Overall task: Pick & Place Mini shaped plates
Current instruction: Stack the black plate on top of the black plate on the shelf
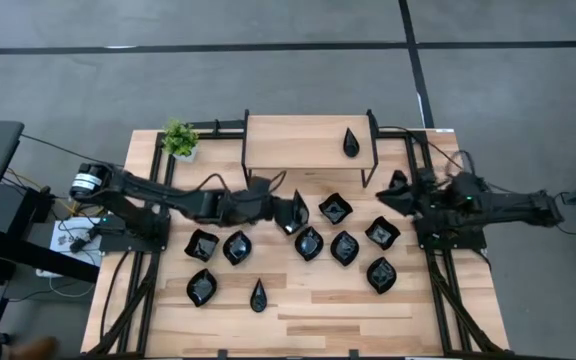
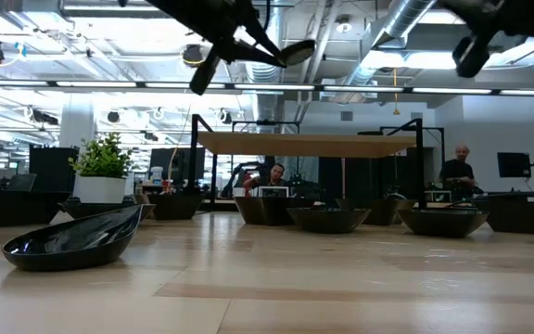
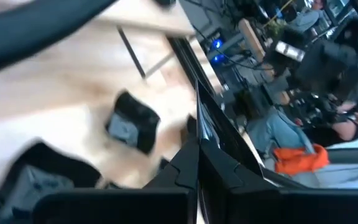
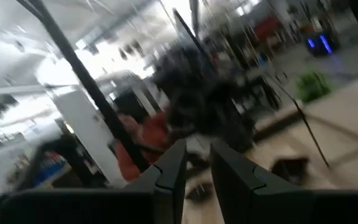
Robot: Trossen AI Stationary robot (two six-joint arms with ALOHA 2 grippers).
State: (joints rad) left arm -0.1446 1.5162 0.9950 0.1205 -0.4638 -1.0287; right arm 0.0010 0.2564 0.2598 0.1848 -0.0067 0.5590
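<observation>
Several glossy black mini plates (image 1: 309, 243) lie flat on the wooden table, and one teardrop plate (image 1: 351, 142) lies on the raised shelf (image 1: 298, 145). My left gripper (image 1: 288, 212) hovers over the table's middle, in front of the shelf, shut on one black plate (image 1: 299, 213) that stands on edge. In the low view that plate (image 2: 292, 53) is high above the tabletop. My right gripper (image 1: 393, 196) hangs in the air near the shelf's right end, its fingers (image 4: 174, 167) a little apart with nothing between them. My left gripper pinches the black plate by its rim (image 3: 197, 134) between its two fingers (image 3: 182, 171). The plate is lifted clear of the table and turned on edge, so it shows as a thin dark blade between the fingers. It juts forward past the fingertips (image 2: 253, 42).
A small green potted plant (image 1: 180, 139) stands at the table's far left corner beside the shelf. The shelf's black legs (image 1: 371, 150) and the frame rails (image 1: 438, 270) border the work area. Bare wood lies along the near edge (image 1: 318, 320). People sit in the room behind.
</observation>
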